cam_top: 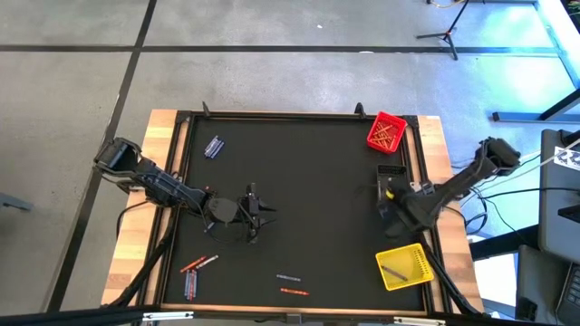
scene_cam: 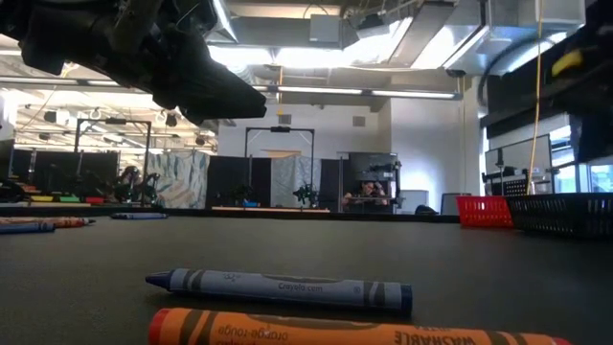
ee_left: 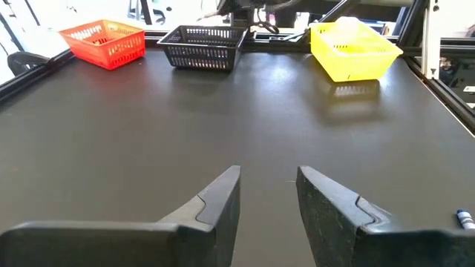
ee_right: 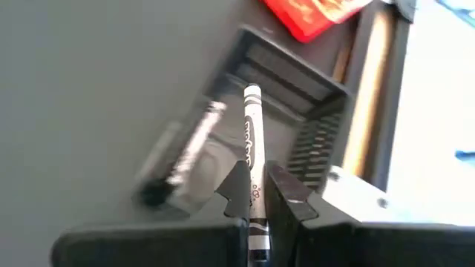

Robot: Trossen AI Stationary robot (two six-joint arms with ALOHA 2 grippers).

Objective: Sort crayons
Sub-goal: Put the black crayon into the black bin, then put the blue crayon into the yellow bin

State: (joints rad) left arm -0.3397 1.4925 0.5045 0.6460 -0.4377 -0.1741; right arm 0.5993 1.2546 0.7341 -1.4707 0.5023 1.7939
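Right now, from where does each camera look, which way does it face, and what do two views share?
High: above the table, facing straight down; both arms, left claw, right claw.
Low: at table-top height, facing across a blue crayon into the room; an arm overhead.
Left wrist: behind the open left claw, facing the black basket.
Right wrist: behind the right claw, shut on a grey crayon.
Shared: the red bin shows in all four.

We see a matt black mat covering the desk [cam_top: 299, 199], edged with pale bare wood. The red bin [ee_left: 104, 42], black basket [ee_left: 204, 46] and yellow bin [ee_left: 355, 49], beyond the left end effector [ee_left: 267, 194], look like glossy slotted plastic. The paper-wrapped grey crayon [ee_right: 254, 156] sits pinched in the right end effector [ee_right: 257, 191].
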